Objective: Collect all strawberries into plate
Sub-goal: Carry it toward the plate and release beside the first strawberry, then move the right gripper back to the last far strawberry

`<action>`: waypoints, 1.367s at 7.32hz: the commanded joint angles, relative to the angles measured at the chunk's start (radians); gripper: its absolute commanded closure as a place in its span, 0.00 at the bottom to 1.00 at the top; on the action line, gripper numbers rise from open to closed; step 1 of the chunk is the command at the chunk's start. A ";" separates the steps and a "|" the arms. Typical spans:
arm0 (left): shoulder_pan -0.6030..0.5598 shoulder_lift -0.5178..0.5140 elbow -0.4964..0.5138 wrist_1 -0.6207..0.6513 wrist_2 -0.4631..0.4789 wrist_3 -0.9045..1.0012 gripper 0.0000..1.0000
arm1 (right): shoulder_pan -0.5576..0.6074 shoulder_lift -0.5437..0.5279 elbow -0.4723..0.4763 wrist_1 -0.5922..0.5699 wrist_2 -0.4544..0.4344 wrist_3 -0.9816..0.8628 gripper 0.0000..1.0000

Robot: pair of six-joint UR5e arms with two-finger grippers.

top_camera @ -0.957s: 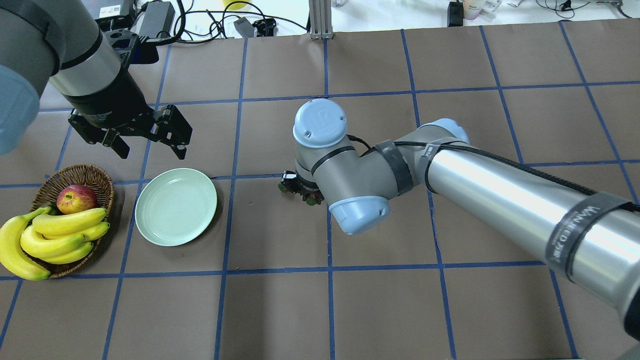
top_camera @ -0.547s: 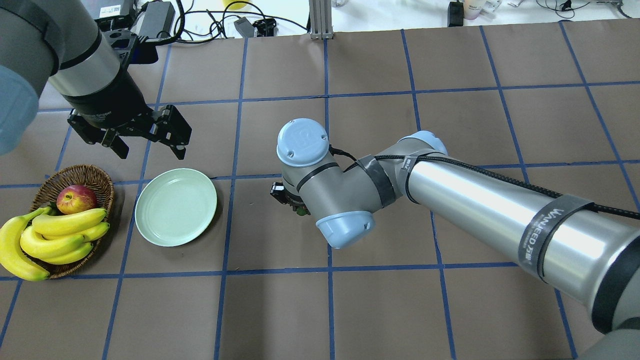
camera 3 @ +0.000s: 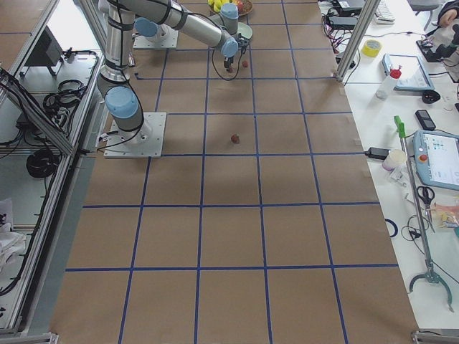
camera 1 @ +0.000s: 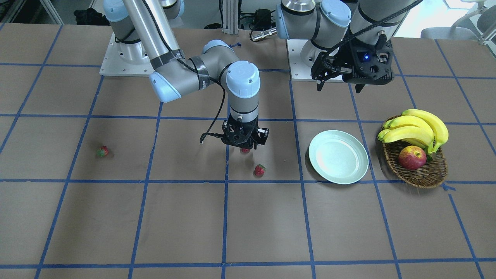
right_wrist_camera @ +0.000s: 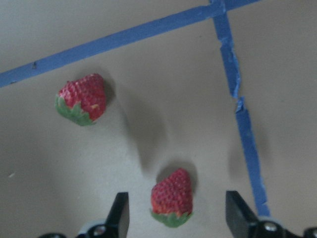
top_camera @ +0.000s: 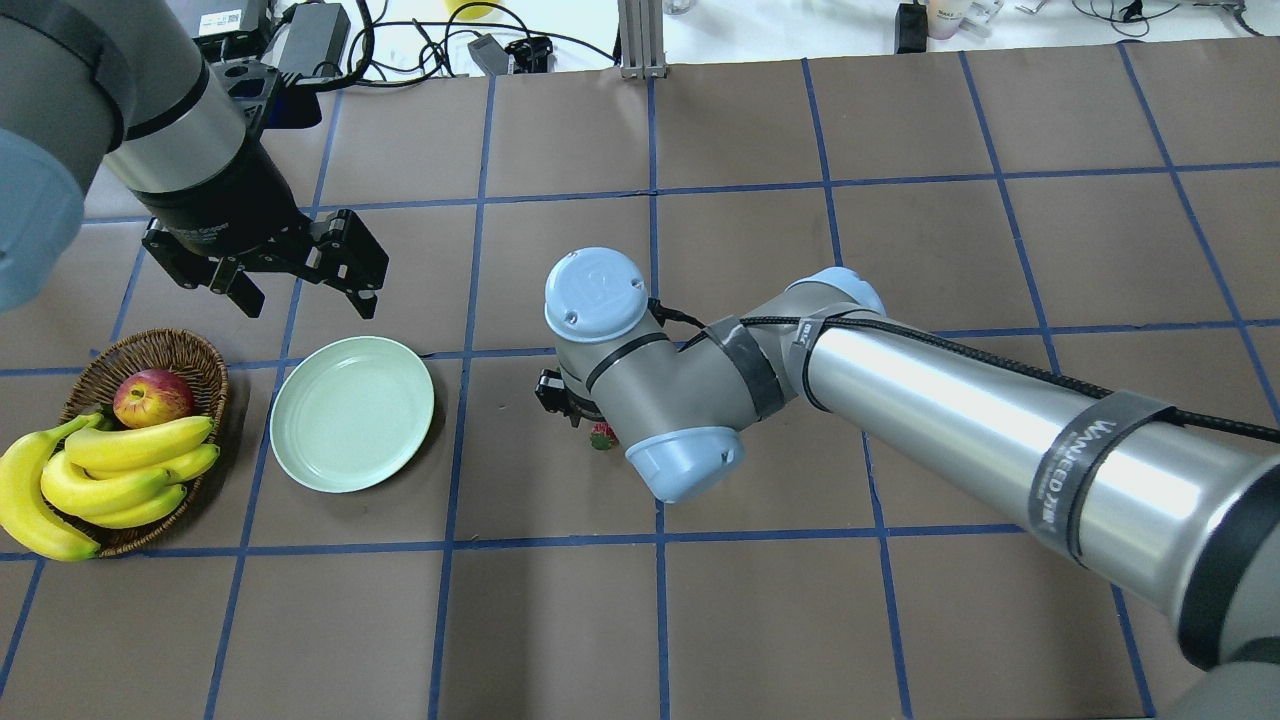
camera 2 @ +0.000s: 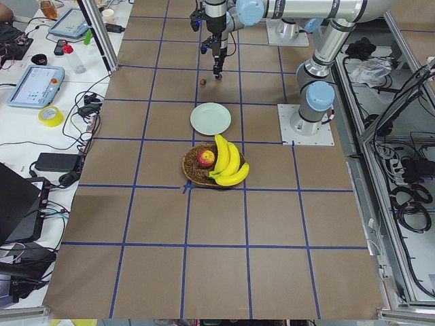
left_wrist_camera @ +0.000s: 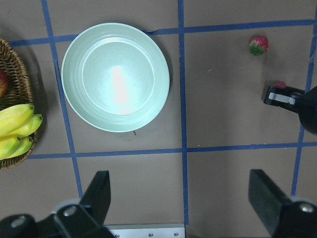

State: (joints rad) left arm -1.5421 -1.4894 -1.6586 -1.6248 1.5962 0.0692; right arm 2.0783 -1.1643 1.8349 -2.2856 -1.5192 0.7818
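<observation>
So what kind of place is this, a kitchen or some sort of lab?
Probably a robotics lab: the left arm and right arm stand on a table marked with a blue tape grid, and a side bench holds a control tablet and cables.

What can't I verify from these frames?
Overhead: right gripper mostly hidden under its own wrist; far strawberry hidden behind the right arm.
Right wrist view: fingers cut off by the bottom edge, so contact with the strawberry between them is unclear.
Side views: strawberries too small to detail.
</observation>
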 commanded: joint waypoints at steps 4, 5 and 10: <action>0.000 0.000 0.000 -0.003 0.010 0.003 0.00 | -0.621 -0.216 0.076 0.304 -0.167 -0.761 0.01; 0.000 0.000 0.000 -0.003 0.010 0.003 0.00 | -0.750 -0.216 0.124 0.292 -0.156 -0.923 0.03; 0.000 0.000 0.000 0.002 0.008 0.003 0.00 | -0.813 -0.198 0.334 -0.044 -0.073 -0.957 0.06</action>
State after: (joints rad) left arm -1.5416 -1.4901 -1.6582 -1.6246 1.6051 0.0721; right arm 1.2686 -1.3671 2.1541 -2.3011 -1.5967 -0.1691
